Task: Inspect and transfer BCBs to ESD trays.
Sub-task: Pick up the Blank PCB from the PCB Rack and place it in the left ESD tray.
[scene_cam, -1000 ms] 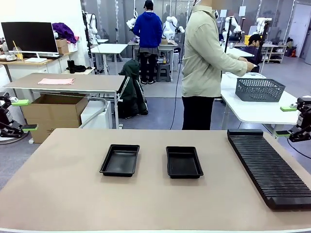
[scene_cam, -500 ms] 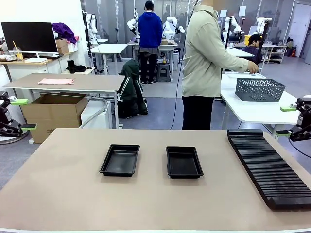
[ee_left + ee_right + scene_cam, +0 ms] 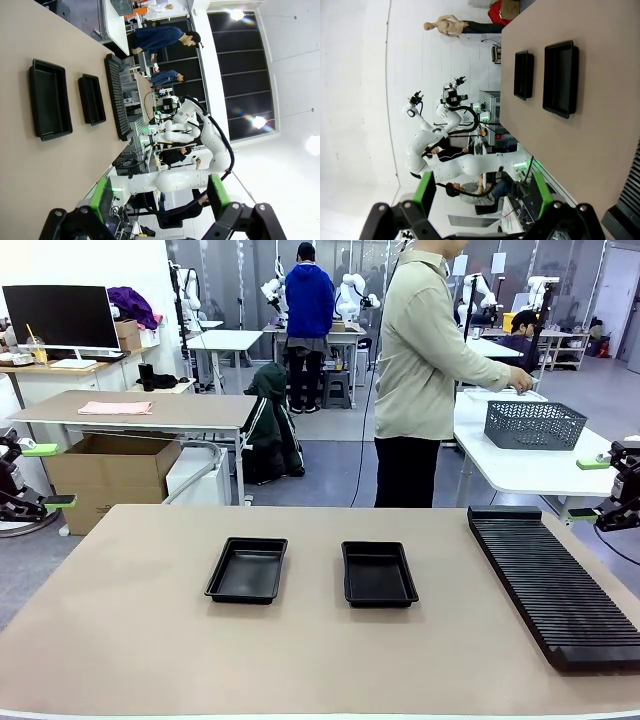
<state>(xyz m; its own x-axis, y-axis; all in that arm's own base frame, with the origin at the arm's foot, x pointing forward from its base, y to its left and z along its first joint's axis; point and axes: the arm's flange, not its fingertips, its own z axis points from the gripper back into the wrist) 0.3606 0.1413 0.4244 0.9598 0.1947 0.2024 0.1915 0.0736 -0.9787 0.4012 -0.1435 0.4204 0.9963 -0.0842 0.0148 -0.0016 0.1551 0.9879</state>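
Both grippers hang released off the sides of the table (image 3: 130, 630). From the front we see our left gripper (image 3: 50, 476) beyond the left edge and our right gripper (image 3: 588, 488) beyond the right, each with jaws spread wide and nothing between them. Mid-table sit the left ESD tray (image 3: 247, 572) and the right ESD tray (image 3: 379, 576), near each other but apart, open side up, floors bare. Beyond the far edge the person (image 3: 420, 360) is turned to a white side table (image 3: 520, 470), a hand (image 3: 517, 383) out over it near a grey basket (image 3: 535, 425). We judge the task at its very start: neither tray holds a board, and where the BCBs are we cannot tell. The next move calls for a board to come within reach and a gripper to travel in over the table. Each tray runs its long axis near to far, a short end toward us, so a board should go down flat along that line; the long black slotted rack (image 3: 555, 585) on the right lies the same way. Along the left wrist, the green pads (image 3: 102, 200) stand well apart on empty air, with the left ESD tray the closer of the two. Along the right wrist, the pads (image 3: 426, 192) gape likewise, with the right ESD tray the closer and a corner of the rack just beside us.
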